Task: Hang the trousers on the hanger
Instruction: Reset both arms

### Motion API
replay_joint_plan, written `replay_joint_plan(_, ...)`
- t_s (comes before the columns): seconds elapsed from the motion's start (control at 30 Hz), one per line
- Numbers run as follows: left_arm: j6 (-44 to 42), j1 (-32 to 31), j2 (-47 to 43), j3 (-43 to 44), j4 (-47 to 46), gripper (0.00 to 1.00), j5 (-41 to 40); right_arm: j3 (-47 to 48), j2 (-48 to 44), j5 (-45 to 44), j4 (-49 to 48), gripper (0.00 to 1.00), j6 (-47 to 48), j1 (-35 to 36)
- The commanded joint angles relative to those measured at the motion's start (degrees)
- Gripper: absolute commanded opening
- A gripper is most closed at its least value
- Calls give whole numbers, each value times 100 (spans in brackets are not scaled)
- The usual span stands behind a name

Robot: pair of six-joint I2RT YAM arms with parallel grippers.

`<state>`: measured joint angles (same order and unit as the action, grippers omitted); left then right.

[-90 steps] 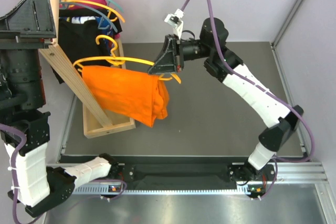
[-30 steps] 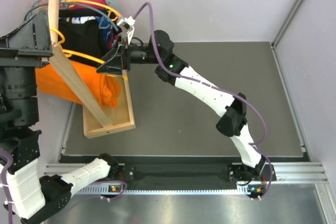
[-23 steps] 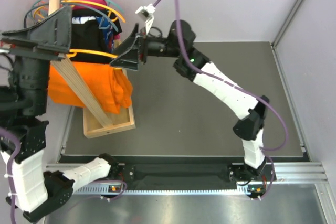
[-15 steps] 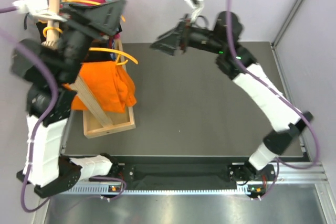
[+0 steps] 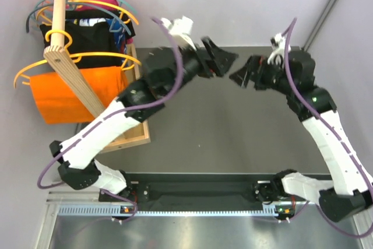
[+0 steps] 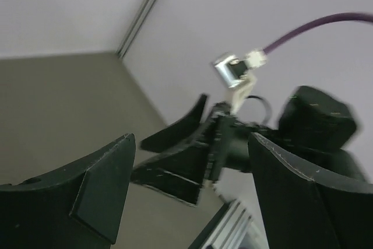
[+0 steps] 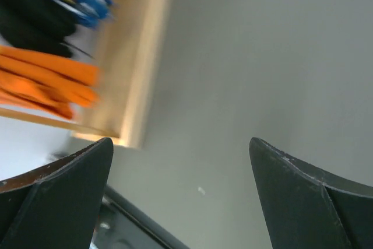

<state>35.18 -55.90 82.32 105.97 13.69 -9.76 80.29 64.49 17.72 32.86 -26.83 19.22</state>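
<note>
Two grippers are held up over the table, almost nose to nose. The left gripper and right gripper are both spread wide with nothing gripped. The trousers are draped over the hanger, which is hooked on the wooden rod at far left.

Left gripper was spread wide, nothing held; its two dark fingers filled the lower corners. Through the gap, the right gripper faced the camera, blurred, its black fingers seemingly a little parted. Behind it sat a bulky black wrist housing. A silver connector stood above it, with a purple cable running off right. Grey table lay left, pale wall above, and a metal strip ran up the corner.
</note>
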Motion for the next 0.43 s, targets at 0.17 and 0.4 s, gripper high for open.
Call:
replay_joint_plan(0.17, 427, -9, -664, -3695, -2220, 83, -729, -2630, -1533, -1218, 239, 100, 249, -33)
replay_joint_plan(0.4, 1526, -18, -1103, -5978, -3915, 82, -54, -4599, -2694, -711, -1070, 100, -60, -33)
